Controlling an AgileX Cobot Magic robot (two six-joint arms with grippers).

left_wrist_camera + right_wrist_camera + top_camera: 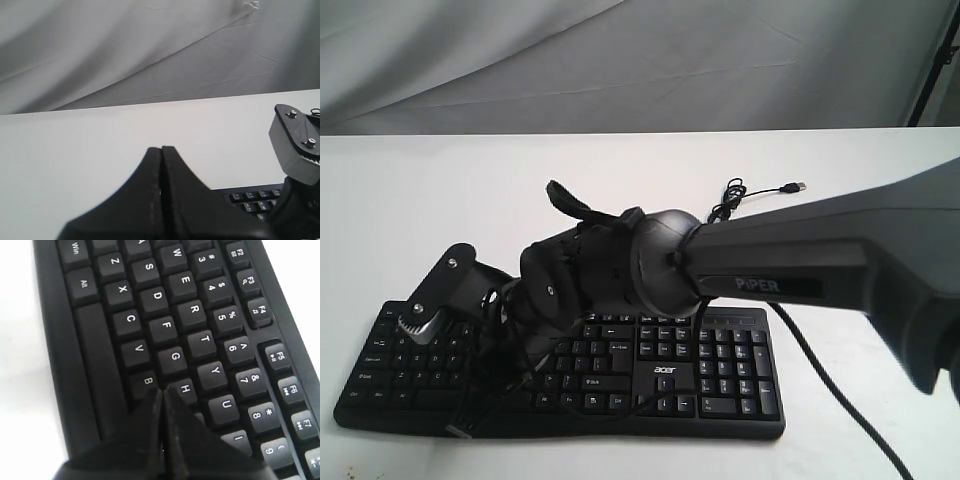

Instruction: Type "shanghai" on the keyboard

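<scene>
Reach favours the right gripper (161,390): its fingers, pressed together on nothing, hang over the keyboard (165,325) at the seam between B and H (H, we judge, is the target). The left gripper (161,148), likewise clamped empty, points off across the table (420,180). We see black keys with white letters, and the long board lies along the table's near edge.

Exterior view: right arm (800,260) hides the keyboard's (720,370) middle, and left-side key legends are too small to read. Cable (840,400) runs off the bottom edge. Right wrist view: right gripper (161,392) hides keys next to B and H. Left wrist view: most keys are out of frame.
</scene>
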